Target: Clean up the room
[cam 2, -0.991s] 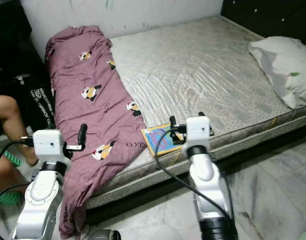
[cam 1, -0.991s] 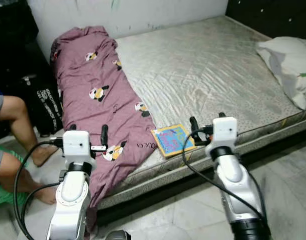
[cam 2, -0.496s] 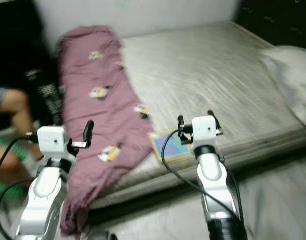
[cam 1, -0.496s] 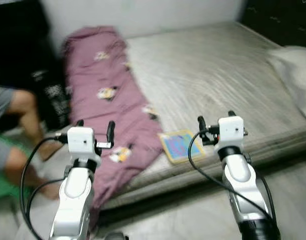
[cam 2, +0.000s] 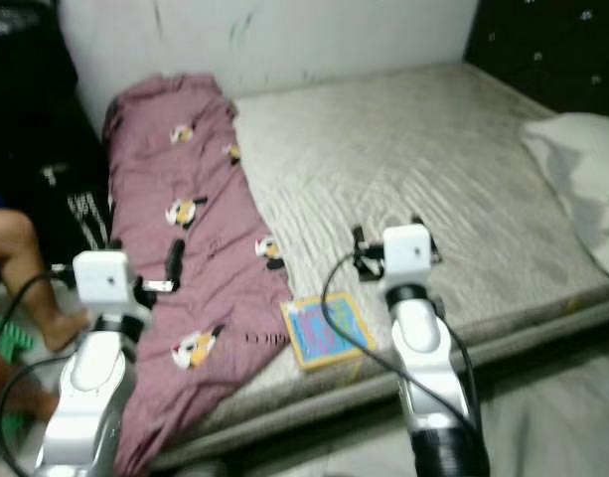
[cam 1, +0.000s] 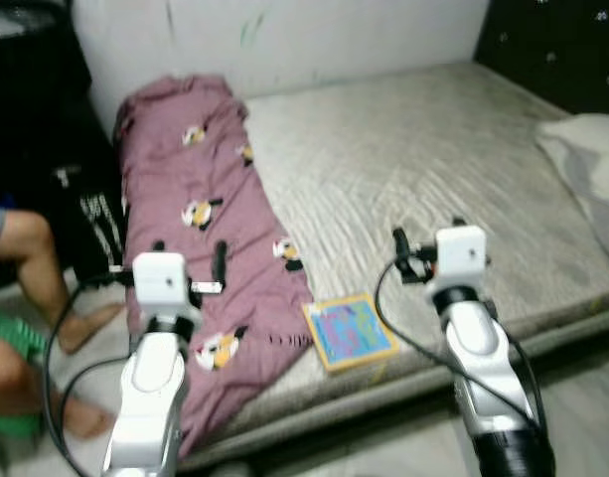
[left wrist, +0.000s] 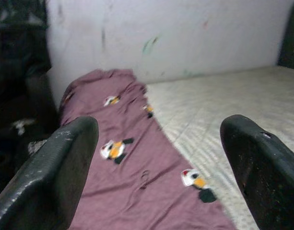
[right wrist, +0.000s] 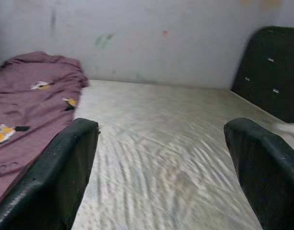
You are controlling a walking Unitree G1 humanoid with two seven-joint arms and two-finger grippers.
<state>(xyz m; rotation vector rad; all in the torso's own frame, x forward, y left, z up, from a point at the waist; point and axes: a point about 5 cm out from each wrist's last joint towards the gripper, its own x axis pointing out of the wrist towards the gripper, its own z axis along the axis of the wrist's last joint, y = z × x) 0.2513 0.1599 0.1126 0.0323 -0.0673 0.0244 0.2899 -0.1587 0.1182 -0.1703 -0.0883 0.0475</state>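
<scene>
Purple blanket (cam 1: pixel 200 258), printed with small cartoon figures, lies in a long rumpled strip down the robot's left side of the bare mattress (cam 1: pixel 413 169), its lower end spilling over the bed edge toward the floor. Colourful book (cam 1: pixel 350 332) sits flat near the front edge of the mattress, just beside the blanket's hem. White pillow (cam 1: pixel 592 179) rests at the robot's far right, by the dark headboard (cam 1: pixel 552 45). Left end effector (cam 1: pixel 188 266) raised over the lower blanket, fingers spread apart, holding nothing; right end effector (cam 1: pixel 428 243) raised over the mattress just beyond the book, fingers likewise apart and empty. Wrist views confirm wide gaps between both pairs of fingers. A person's bare legs (cam 1: pixel 36 288) show at the left, beside a dark bag (cam 1: pixel 95 214). Judgement: tidying has scarcely started here. Blanket unfolded, book not put away, nothing grasped. Everything on the bed remains to be dealt with; the book or blanket looks the likely first pick.
</scene>
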